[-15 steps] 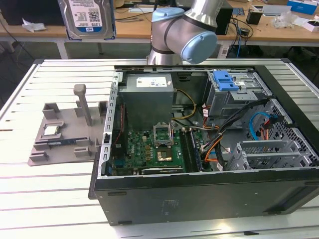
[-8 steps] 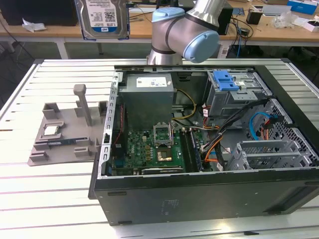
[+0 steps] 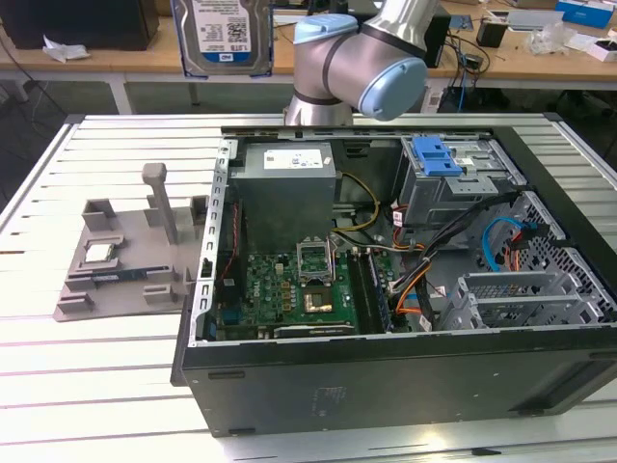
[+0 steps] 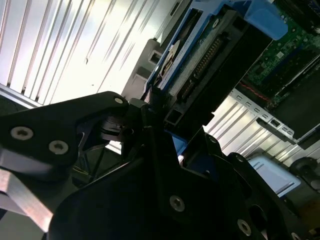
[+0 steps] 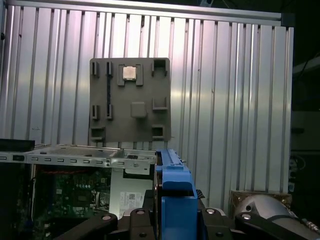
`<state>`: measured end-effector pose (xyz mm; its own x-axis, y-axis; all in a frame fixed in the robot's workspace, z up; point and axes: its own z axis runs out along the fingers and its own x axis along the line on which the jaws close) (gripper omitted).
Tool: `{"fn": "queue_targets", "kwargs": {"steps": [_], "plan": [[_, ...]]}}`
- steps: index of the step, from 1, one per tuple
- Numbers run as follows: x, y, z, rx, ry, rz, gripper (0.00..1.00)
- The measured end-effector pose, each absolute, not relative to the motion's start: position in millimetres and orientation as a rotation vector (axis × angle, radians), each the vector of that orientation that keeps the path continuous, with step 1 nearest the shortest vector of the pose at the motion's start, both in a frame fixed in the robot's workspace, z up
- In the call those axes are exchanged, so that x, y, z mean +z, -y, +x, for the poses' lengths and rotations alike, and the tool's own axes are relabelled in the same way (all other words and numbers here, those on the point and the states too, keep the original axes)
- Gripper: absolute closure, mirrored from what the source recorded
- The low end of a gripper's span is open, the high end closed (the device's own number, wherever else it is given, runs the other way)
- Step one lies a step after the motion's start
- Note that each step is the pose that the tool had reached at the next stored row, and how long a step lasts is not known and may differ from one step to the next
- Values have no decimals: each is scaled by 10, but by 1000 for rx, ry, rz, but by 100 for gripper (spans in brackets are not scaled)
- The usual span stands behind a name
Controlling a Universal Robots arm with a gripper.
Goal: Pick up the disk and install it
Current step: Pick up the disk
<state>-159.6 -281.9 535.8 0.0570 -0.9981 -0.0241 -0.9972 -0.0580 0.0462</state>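
Note:
The disk (image 3: 224, 35), a silver drive with a blue-and-white label in a blue carrier frame, hangs upright high above the table's far edge, left of the arm's elbow in the exterior view. In the second wrist view my gripper (image 4: 161, 131) is shut on the disk (image 4: 200, 60), black fingers (image 4: 150, 107) clamping the carrier's end, connector side showing. The first wrist view looks down along the blue carrier edge (image 5: 173, 192) between the gripper's (image 5: 175, 220) black parts.
The open computer case (image 3: 386, 371) lies on the slatted table; its metal drive cage (image 3: 453, 193) carries a bare blue bracket (image 3: 434, 154). Power supply (image 3: 287, 183) and motherboard (image 3: 289, 289) fill its left half. A grey fixture (image 3: 116, 260) with a small chip (image 5: 130, 73) sits left of the case.

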Motion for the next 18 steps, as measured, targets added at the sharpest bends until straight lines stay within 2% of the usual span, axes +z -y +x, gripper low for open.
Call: {"fn": "queue_targets", "kwargs": {"steps": [18], "plan": [[5358, 2819, -929, -80, 2143, 2270, 63]]}}
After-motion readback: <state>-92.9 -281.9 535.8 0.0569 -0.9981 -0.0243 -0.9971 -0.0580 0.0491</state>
